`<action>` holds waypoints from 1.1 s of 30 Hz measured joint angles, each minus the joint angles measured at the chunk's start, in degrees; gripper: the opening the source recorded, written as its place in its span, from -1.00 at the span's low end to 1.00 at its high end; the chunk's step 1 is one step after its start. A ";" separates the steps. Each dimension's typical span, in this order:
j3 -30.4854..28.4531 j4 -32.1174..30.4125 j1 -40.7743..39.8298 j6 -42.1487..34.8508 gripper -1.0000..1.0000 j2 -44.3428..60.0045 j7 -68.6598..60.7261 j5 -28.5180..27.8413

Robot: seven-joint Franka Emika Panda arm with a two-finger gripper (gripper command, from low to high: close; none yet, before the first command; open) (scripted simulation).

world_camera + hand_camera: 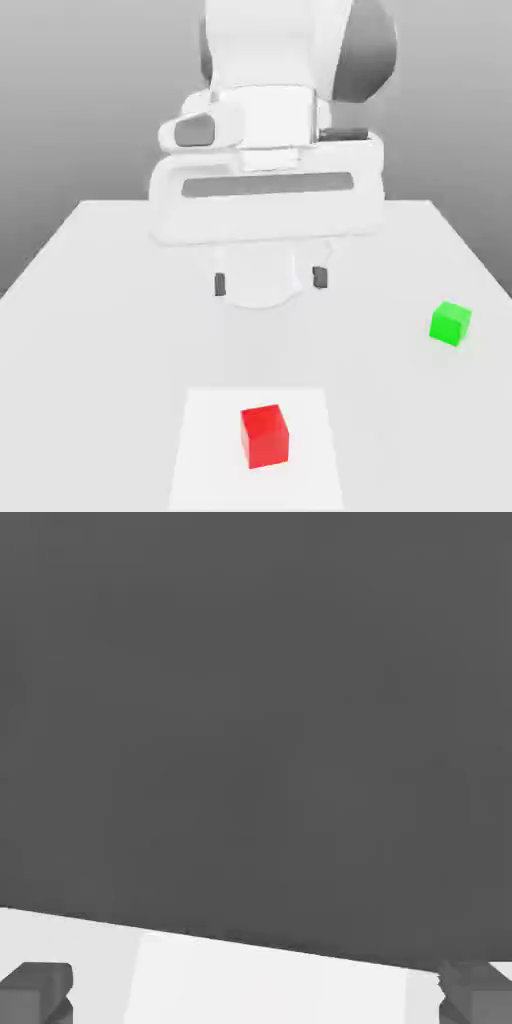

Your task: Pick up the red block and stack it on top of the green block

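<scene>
Exterior view: red block [264, 436], green block [450, 323].

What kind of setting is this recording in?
Likely a simulated tabletop test scene: a plain white table against a blank grey backdrop, with just a red block, a green block and the arm's open gripper.

Red block [264, 436] nearer; green block [450, 323] toward exterior view's right.
</scene>
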 joint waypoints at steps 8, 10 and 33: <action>0.09 -5.16 0.22 9.77 0.00 16.50 -2.68 -1.07; 0.70 -4.72 -0.30 13.21 0.00 20.64 -3.03 -0.70; 10.88 -9.24 18.85 4.92 -1.00 7.86 -2.87 1.56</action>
